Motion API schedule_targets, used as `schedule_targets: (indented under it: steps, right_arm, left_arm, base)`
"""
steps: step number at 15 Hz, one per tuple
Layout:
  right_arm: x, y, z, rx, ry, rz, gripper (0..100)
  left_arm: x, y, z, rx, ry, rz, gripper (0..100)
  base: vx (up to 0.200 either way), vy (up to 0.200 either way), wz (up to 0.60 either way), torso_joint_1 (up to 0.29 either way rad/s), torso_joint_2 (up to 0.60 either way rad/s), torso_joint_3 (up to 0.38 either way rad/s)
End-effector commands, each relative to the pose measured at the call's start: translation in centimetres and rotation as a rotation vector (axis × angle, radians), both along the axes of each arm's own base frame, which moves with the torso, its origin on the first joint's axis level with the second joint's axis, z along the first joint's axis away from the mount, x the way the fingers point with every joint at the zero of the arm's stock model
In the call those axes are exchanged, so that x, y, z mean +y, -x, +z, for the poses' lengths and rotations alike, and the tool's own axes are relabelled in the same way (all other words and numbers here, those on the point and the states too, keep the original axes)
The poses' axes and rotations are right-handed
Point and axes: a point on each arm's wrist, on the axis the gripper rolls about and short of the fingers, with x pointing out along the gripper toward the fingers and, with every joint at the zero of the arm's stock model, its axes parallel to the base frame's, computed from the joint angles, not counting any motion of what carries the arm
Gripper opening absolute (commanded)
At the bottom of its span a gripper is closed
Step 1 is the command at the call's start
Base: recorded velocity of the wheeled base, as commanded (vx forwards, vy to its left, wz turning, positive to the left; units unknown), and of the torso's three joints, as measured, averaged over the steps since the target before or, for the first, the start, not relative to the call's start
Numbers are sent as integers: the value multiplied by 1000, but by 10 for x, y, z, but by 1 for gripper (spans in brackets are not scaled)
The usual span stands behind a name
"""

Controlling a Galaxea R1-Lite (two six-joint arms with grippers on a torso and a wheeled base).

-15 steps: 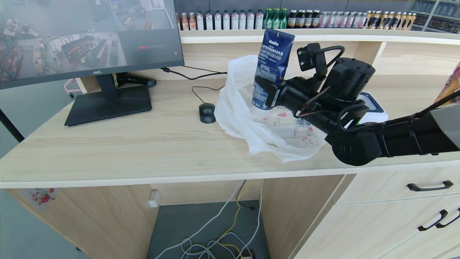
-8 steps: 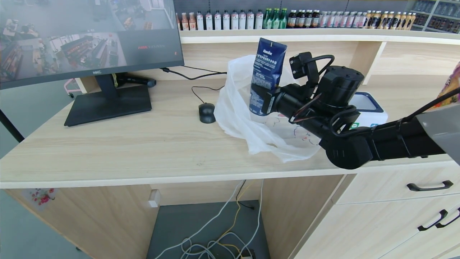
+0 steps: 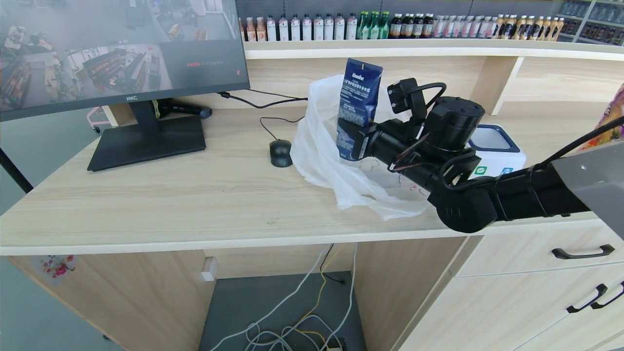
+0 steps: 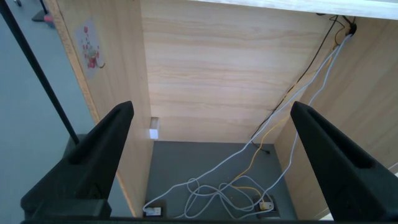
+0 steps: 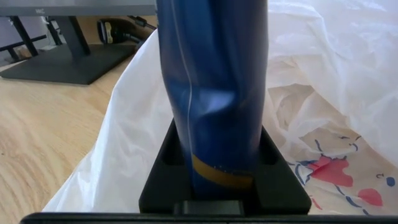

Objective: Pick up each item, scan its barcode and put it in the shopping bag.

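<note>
Checkout area of a shop: a pale wood counter (image 3: 195, 195), a row of bottles (image 3: 390, 27) on the shelf behind it, drawers (image 3: 536, 273) under its right part, and loose cables (image 3: 302, 312) on the floor beneath. On the counter stand a monitor (image 3: 117, 48) and a mouse (image 3: 281, 152), both well off to the side of the working fingers.

We find the right gripper (image 3: 353, 140) closed on 1 item, a blue pouch (image 3: 360, 95). Its 2 fingers clamp the pouch near the lower end, 1 on each side, so most of the pouch stands upright above them. Below and around the fingers lies the white bag (image 3: 321, 161), its mouth gaping upward. The pouch's foot is at that mouth or just inside it; we cannot tell which. We judge that the upright hold is meant to let the pouch go foot-first into the bag, and that scanning of this item is probably done. The scanner (image 3: 492, 146) sits behind the wrist, apart from the fingers.

The left gripper (image 4: 211, 162) hangs below counter level. Its 2 fingers are spread wide with nothing between them, and beyond the fingertips are the counter's wood panel and the cables.

Risk noted: the bag is limp film, and its rim could fold under the pouch on release.
</note>
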Motion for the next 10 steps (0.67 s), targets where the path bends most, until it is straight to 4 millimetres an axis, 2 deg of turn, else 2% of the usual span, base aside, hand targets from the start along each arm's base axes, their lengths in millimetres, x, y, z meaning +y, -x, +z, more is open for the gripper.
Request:
schedule_targets:
  steps: [1, 9, 10]
  right_arm:
    - [1, -1, -4, 14, 7, 1, 0]
    - [4, -2, -7, 22, 20, 5, 0]
    - [5, -1, -6, 22, 20, 7, 100]
  left_arm:
    - [0, 0, 0, 0, 1, 1, 100]
    - [0, 0, 0, 0, 1, 1, 100]
    - [0, 0, 0, 0, 1, -1, 100]
  base:
    - [0, 0, 0, 0, 0, 0]
    - [0, 0, 0, 0, 0, 0]
    - [0, 0, 0, 0, 0, 0]
